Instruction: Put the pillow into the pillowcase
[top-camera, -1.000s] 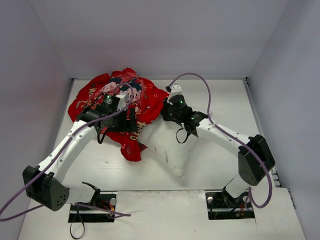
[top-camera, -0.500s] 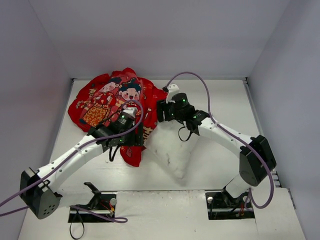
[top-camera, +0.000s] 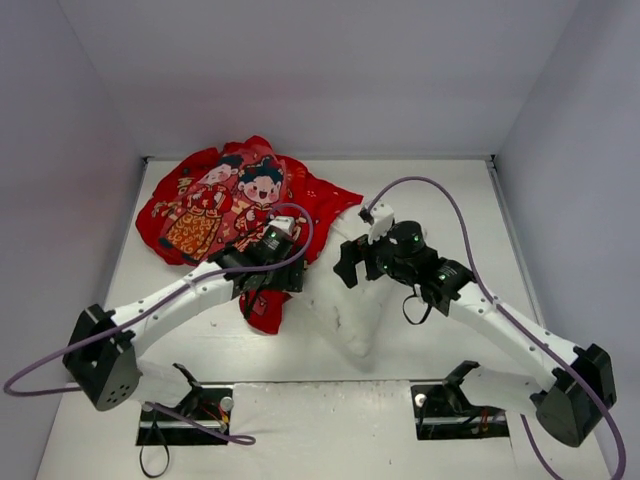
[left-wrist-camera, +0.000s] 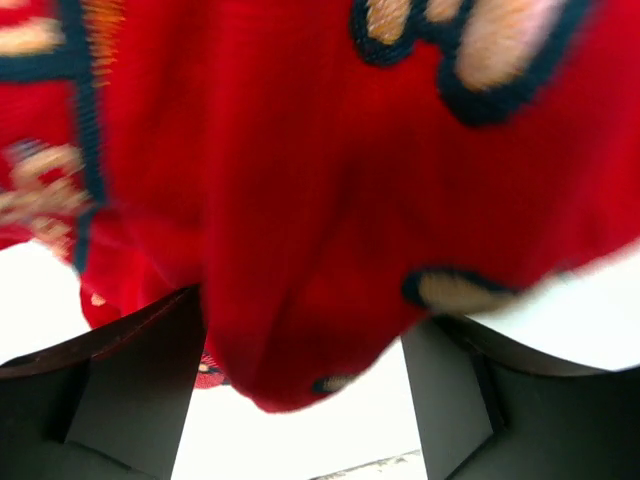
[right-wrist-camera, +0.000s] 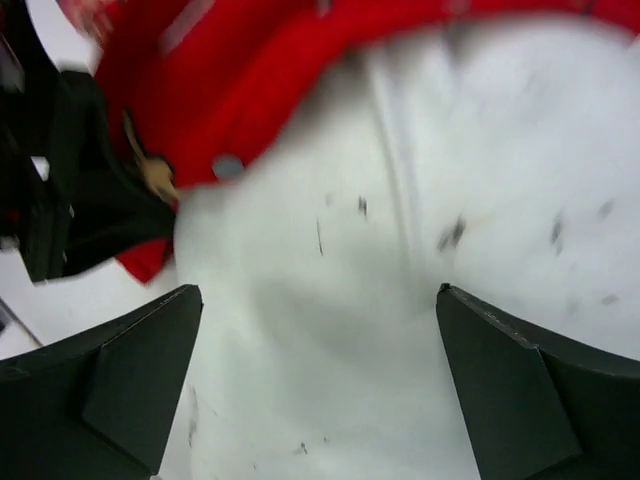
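The pillow (top-camera: 352, 300) lay near the middle of the white table (top-camera: 460, 200). Its long axis ran roughly from the back wall toward the arm bases, and one puffy corner pointed at the front edge. Its far end went in under the red pillowcase (top-camera: 205, 205); whether it was inside the cover or only beneath it I could not tell. The pillowcase was crumpled over the far left part of the table, printed side up with the two cartoon figures showing. A loose fold of it trailed forward along the pillow's left side. The left gripper (top-camera: 288, 282) sat at that fold, its jaws spread wide, with a hanging bunch of red cloth between the fingers (left-wrist-camera: 140, 390) that was not squeezed. The right gripper (top-camera: 346, 266) hovered just above the pillow's upper middle, pointing left toward the red edge. Its jaws were fully apart, only white cushion showed between its fingers (right-wrist-camera: 110, 390), and it held nothing. Plain pale walls (top-camera: 320, 80) closed the table in at the back and on both sides.
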